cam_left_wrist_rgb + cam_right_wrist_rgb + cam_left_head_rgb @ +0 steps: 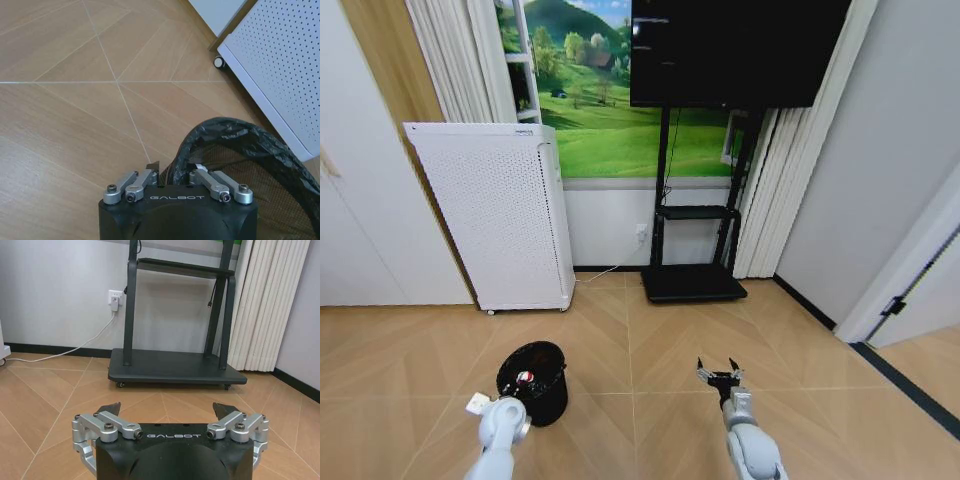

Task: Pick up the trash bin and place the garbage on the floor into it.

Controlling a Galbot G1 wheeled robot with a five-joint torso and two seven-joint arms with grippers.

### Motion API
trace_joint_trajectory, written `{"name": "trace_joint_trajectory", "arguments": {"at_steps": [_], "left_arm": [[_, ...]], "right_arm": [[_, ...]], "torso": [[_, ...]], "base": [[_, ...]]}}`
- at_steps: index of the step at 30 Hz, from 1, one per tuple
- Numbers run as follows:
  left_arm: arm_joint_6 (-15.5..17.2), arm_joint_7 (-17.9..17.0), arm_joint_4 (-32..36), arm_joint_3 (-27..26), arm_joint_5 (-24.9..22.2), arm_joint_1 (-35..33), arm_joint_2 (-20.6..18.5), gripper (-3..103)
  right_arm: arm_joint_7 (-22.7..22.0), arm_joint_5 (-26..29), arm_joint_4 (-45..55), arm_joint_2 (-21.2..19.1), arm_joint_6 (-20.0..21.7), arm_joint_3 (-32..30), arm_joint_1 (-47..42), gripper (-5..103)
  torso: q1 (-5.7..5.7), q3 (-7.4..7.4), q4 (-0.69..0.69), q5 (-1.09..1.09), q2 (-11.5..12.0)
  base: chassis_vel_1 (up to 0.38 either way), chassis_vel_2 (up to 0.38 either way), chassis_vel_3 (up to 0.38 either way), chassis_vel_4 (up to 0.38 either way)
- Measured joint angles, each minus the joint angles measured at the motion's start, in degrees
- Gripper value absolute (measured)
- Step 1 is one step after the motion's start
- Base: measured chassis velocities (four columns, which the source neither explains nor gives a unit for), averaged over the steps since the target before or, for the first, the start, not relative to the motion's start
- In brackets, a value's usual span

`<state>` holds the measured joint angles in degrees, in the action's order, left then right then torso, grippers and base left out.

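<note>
The trash bin (534, 380) is a small round black wire-mesh basket lined with a black bag. It is upright on the floor (650, 330) at the front left. A red-and-white piece of garbage (525, 378) lies inside it. My left gripper (518, 408) is at the bin's near rim. In the left wrist view the left gripper (174, 170) is partly open at the bagged rim. My right gripper (720, 377) hangs open over bare boards to the right of the bin. In the right wrist view the right gripper (167, 410) holds nothing.
A tall white perforated appliance (500, 215) on castors stands against the wall behind the bin. A black TV stand (690, 280) with a screen (735, 50) is behind the right gripper. A dark strip (910, 385) runs along the floor at right.
</note>
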<state>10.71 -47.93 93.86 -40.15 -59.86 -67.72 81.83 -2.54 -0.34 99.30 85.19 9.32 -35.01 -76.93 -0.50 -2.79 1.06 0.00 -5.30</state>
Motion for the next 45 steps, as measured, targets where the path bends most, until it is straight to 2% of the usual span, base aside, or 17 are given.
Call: {"name": "trace_joint_trajectory", "arguments": {"at_steps": [3,5,7,8,9,10,11,14,15,17,20,23,25,27,30,36,45], "left_arm": [[0.47,3.33,0.21,-1.45,2.9,-0.61,-0.09,44],[0.49,4.69,0.22,-1.78,4.82,-0.75,-0.14,44],[0.33,11.17,0.02,-3.09,12.54,-1.07,0.07,56],[0.33,11.17,0.02,-3.09,12.54,-1.07,0.07,56],[0.17,16.79,0.05,-4.01,18.32,-1.38,0.23,61],[0.17,16.79,0.05,-4.01,18.32,-1.38,0.23,61],[-0.09,20.29,0.25,-4.4,22.92,-1.6,0.21,66],[-1.2,25.24,1.71,-4.26,31.5,-1.57,-0.07,82],[-1.2,25.24,1.71,-4.26,31.5,-1.57,-0.07,82],[-2.93,30.8,3.85,-3.6,39.08,-1.53,-0.06,93],[-3.95,33.37,4.99,-2.77,41.86,-1.81,-0.3,97],[-4.13,39.19,8.71,0.02,46.34,-3.15,-0.93,100],[-2.38,45.65,11.8,2.28,47.8,-4.96,-1.86,100],[-2.05,47.91,12.69,3.05,47.45,-5.59,-2.06,100],[-1.39,50.5,13.66,4.04,46.71,-6.24,-2.32,100],[-1.19,51.9,13.81,4.47,46.71,-6.45,-2.51,100],[-0.21,49.78,13.78,4.52,46.77,-6.32,-2.92,100]], "right_arm": [[-0.28,-0.1,-0.31,-0.01,0.01,0.12,0.22,100],[-0.33,-0.1,-0.39,0.01,0.0,0.14,0.21,100],[-0.34,-0.09,-0.56,-0.02,0.01,0.12,0.18,100],[-0.34,-0.09,-0.56,-0.02,0.01,0.12,0.18,100],[-0.34,-0.06,-0.67,-0.06,0.0,0.08,0.18,100],[-0.34,-0.06,-0.67,-0.06,0.0,0.08,0.18,100],[-0.34,-0.02,-0.73,-0.13,-0.02,0.06,0.18,100],[-0.33,0.14,-0.93,-0.26,-0.12,-0.02,0.18,100],[-0.33,0.14,-0.93,-0.26,-0.12,-0.02,0.18,100],[-0.33,0.25,-1.2,-0.26,-0.56,-0.22,0.09,100],[-0.37,0.39,-1.26,-0.25,-0.87,-0.34,0.07,100],[-0.64,1.62,-0.62,-0.25,-1.46,-0.69,0.05,100],[-0.58,2.32,0.68,-0.12,-2.31,-1.09,0.05,100],[-0.53,2.4,1.1,-0.02,-2.86,-1.25,0.05,100],[-0.5,2.4,1.35,0.31,-3.86,-1.54,-0.01,100],[-0.5,2.4,1.23,0.64,-4.72,-1.79,-0.14,100],[-0.07,3.61,2.07,0.26,-5.26,-2.47,0.36,100]], "torso": [[0.0,0.0,0.0,-0.01,0.0],[0.0,0.0,0.0,0.0,0.0],[0.0,0.0,-0.01,0.0,0.0],[0.0,0.0,-0.01,0.0,0.0],[0.0,0.0,-0.01,0.0,0.0],[0.0,0.0,-0.01,0.0,0.0],[0.0,0.0,-0.01,0.0,0.0],[0.0,0.0,-0.01,0.01,0.0],[0.0,0.0,-0.01,0.01,0.0],[0.0,0.0,0.0,0.0,0.0],[0.0,0.0,0.0,0.01,0.0],[0.0,0.0,0.01,0.0,0.0],[0.0,0.0,0.0,0.0,0.0],[0.0,0.0,0.0,0.0,-0.01],[-0.05,-0.21,0.0,0.0,-0.29],[-0.17,-0.74,0.01,0.0,-0.93],[-0.75,-3.21,0.0,0.0,-3.96]], "base": [[0.0,0.0,0.0,0.0],[0.0,0.0,0.0,0.0],[0.0,0.0,0.0,0.0],[0.0,0.0,0.0,0.0],[0.0,0.0,0.0,0.0],[0.0,0.0,0.0,0.0],[0.0,0.0,0.0,0.0],[0.0,0.0,0.0,0.0],[0.0,0.0,0.0,0.0],[0.0,0.0,0.0,0.0],[0.0,0.0,0.0,0.0],[0.0,0.0,0.0,0.0],[0.0,0.0,0.0,0.0],[0.0,0.0,0.0,0.0],[0.0,0.0,0.0,0.0],[0.0,0.0,0.0,0.0],[0.0,0.0,0.0,0.0]]}}
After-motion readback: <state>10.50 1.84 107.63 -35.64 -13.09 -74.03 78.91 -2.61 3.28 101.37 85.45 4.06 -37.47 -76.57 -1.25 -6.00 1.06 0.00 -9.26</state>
